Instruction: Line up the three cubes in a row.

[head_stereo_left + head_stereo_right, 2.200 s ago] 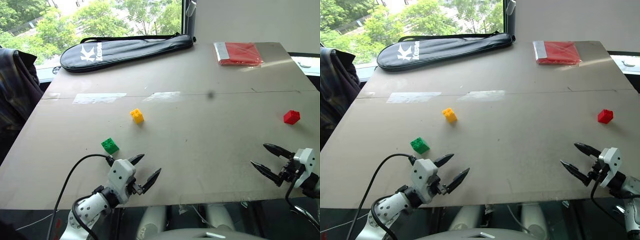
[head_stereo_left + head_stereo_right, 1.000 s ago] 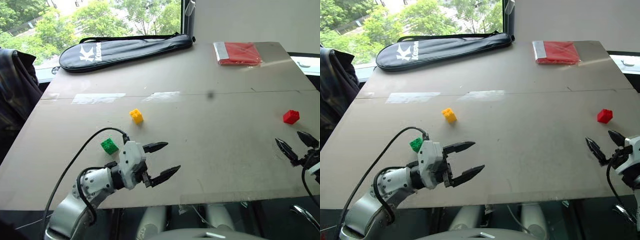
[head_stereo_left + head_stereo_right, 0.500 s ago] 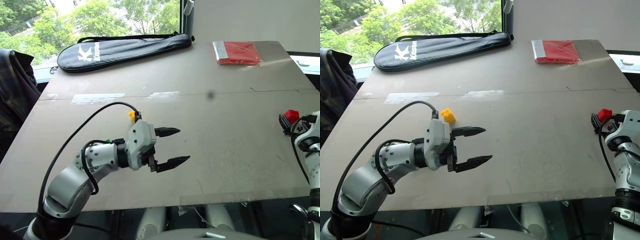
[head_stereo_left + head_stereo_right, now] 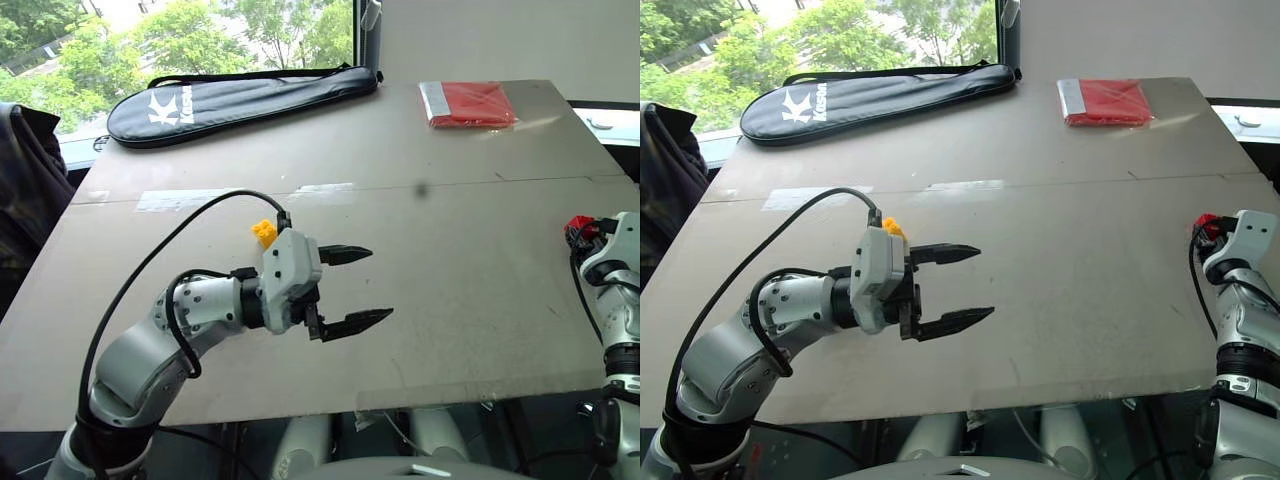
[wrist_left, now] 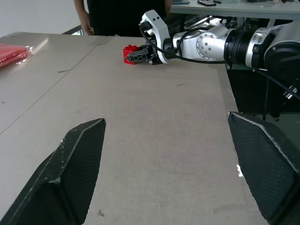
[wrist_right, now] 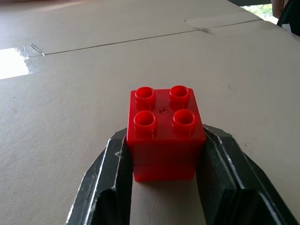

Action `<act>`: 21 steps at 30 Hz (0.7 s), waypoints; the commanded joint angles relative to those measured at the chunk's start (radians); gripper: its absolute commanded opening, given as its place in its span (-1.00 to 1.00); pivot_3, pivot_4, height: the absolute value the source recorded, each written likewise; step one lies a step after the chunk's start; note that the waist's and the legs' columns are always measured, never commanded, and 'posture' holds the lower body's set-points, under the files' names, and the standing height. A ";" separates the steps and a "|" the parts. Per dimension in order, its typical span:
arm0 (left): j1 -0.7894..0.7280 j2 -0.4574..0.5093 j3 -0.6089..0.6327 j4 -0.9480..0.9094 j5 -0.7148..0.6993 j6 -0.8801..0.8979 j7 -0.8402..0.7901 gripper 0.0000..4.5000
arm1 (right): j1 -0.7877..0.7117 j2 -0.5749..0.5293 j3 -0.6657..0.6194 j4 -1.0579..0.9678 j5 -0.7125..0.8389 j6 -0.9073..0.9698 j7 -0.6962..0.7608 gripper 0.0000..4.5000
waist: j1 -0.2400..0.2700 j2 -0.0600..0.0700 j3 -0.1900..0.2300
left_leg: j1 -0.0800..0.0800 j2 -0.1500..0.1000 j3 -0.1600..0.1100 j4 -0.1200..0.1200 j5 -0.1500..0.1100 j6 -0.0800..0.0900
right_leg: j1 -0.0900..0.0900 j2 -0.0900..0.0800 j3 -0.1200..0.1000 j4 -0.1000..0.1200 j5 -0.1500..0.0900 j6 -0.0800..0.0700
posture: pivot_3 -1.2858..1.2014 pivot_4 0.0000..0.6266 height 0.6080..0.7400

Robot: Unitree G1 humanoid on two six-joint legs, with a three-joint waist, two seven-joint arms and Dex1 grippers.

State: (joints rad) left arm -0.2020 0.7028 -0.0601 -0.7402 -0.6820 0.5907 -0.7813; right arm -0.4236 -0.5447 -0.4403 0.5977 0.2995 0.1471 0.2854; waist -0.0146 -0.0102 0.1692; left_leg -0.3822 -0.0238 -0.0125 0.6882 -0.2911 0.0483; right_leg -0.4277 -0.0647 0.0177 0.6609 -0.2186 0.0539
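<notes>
Right gripper (image 6: 164,187) clamped on the red cube (image 6: 165,133), one black finger pressed to each side, studs up, cube resting on the brown table (image 6: 70,108); close-up from the right wrist, with a strip of clear tape (image 6: 21,61) on the board beyond. From the head views, same grip (image 4: 580,232) seen small at the table's right edge, red just showing at the white wrist. From the left wrist view, the pinch seen side-on from across the table (image 5: 140,55), with a dark-clothed person (image 5: 126,16) standing behind. Left gripper (image 4: 358,287) spread wide, holding nothing, pointing toward the robot's right, hovering above the middle of the table. Yellow cube (image 4: 264,233) peeking out just behind the left wrist's white housing, partly covered by it. Green cube hidden, place cannot be told. Farther out, black racket bag (image 4: 240,92) along the far left edge, flat red packet (image 4: 470,103) at the far right corner.
</notes>
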 commanded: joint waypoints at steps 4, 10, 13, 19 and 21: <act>-0.033 0.000 0.006 -0.024 -0.019 0.000 -0.003 0.88 | 0.052 -0.013 0.033 -0.150 0.033 -0.021 0.142 -0.42 | 0.000 0.000 0.000 | 0.000 0.000 0.000 0.000 0.000 0.000 | 0.000 0.000 0.000 0.000 0.000 0.000 | 0.03 -0.52 0.31; 0.009 0.028 0.008 -0.022 -0.001 -0.017 -0.041 0.88 | 0.232 -0.049 0.173 -0.500 0.250 0.094 0.640 -0.42 | -0.001 0.000 0.000 | 0.000 0.001 -0.002 0.000 0.000 0.000 | 0.000 0.000 -0.001 0.000 0.000 0.000 | 0.03 -0.52 0.31; 0.056 0.069 0.002 -0.034 0.031 -0.041 -0.083 0.88 | 0.245 -0.118 0.278 -0.444 0.183 -0.058 0.908 -0.42 | 0.001 0.000 0.000 | 0.000 0.001 -0.002 0.000 0.000 0.000 | 0.000 0.000 -0.002 0.000 0.000 0.001 | 0.03 -0.52 0.31; 0.059 0.125 -0.011 -0.017 0.080 -0.079 -0.145 0.88 | 0.069 -0.154 0.438 -0.150 0.191 -0.277 1.317 -0.42 | 0.000 -0.003 0.004 | 0.003 0.001 -0.001 0.001 0.000 0.000 | 0.003 0.000 -0.002 -0.002 0.000 -0.002 | 0.03 -0.52 0.31; 0.044 0.125 -0.014 0.001 0.097 -0.084 -0.148 0.88 | 0.027 -0.172 0.501 -0.089 0.199 -0.325 1.329 -0.42 | 0.000 -0.004 0.005 | 0.003 0.001 -0.001 0.002 0.000 0.000 | 0.003 0.000 -0.002 -0.002 0.000 -0.002 | 0.03 -0.52 0.31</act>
State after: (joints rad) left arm -0.1475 0.8208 -0.0833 -0.7360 -0.6014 0.5315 -0.9216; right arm -0.3670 -0.6925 0.0315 0.4725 0.4728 -0.1199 1.5524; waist -0.0141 -0.0142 0.1742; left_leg -0.3795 -0.0225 -0.0144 0.6897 -0.2909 0.0481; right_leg -0.4248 -0.0646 0.0154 0.6591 -0.2181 0.0514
